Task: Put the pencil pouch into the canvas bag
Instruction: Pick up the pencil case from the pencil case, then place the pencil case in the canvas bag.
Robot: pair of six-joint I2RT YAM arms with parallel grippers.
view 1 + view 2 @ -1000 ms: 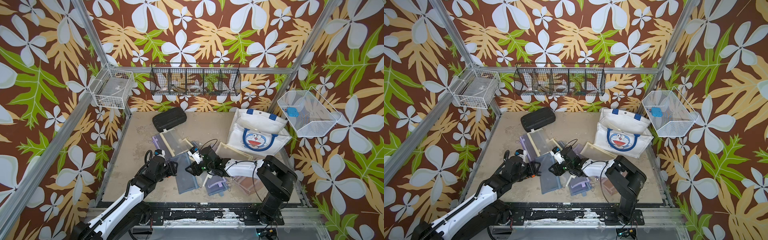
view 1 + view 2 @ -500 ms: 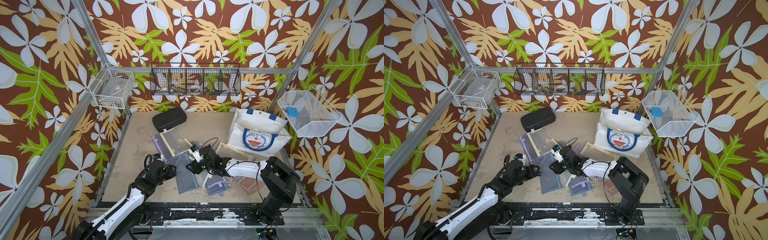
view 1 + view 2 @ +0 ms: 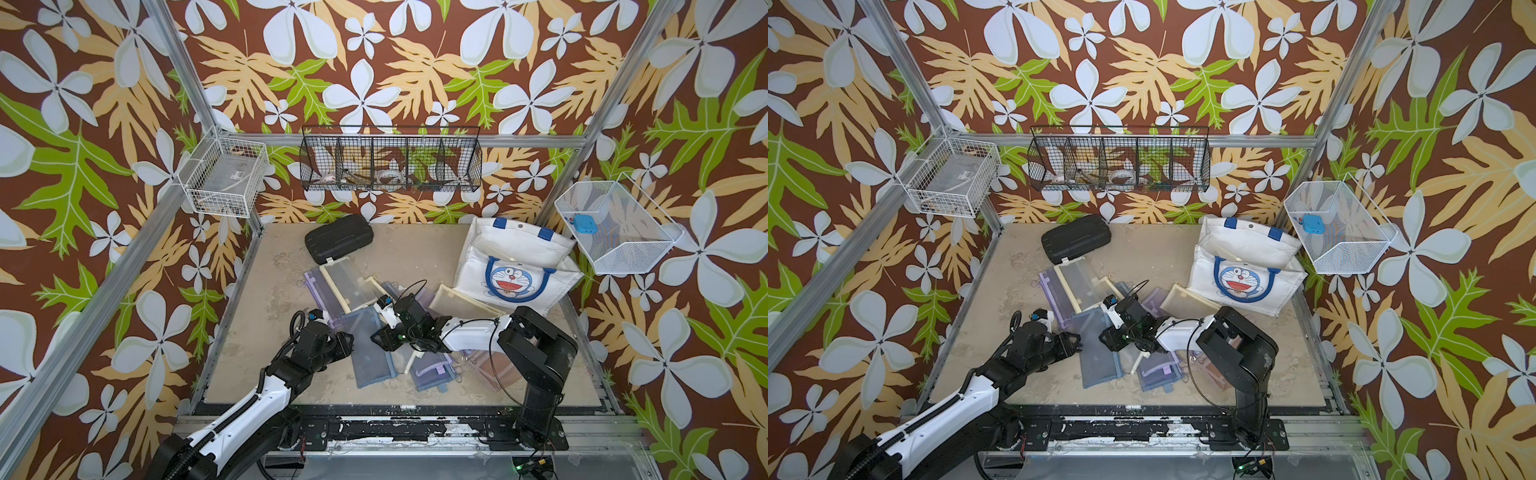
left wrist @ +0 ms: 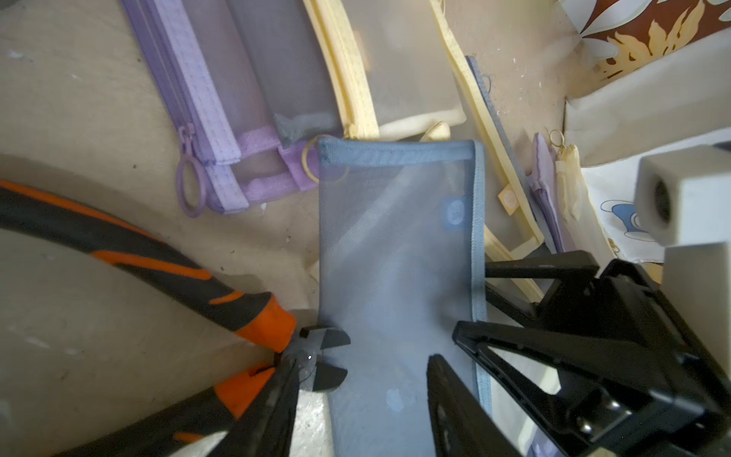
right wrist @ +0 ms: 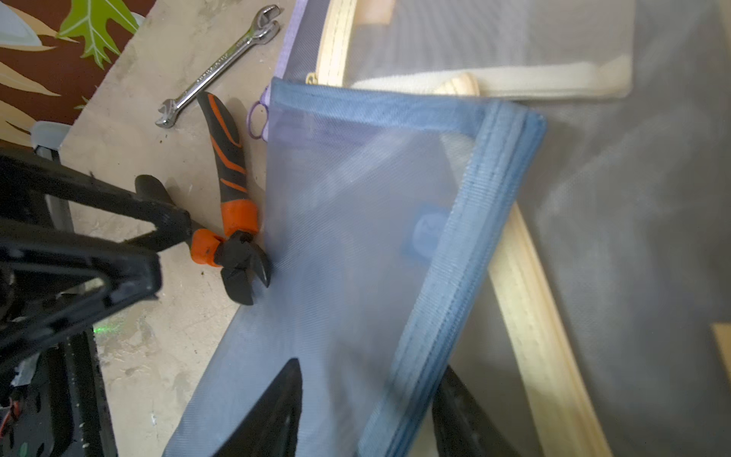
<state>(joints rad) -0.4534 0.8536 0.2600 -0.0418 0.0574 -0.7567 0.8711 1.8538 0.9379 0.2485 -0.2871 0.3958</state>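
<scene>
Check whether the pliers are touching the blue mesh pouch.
Touching: in the left wrist view the pliers overlap the blue pouch at its edge, no gap.

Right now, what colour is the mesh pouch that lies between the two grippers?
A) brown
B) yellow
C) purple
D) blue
D: in a top view the pouch between the left gripper and the right gripper has blue mesh and a blue border.
</scene>
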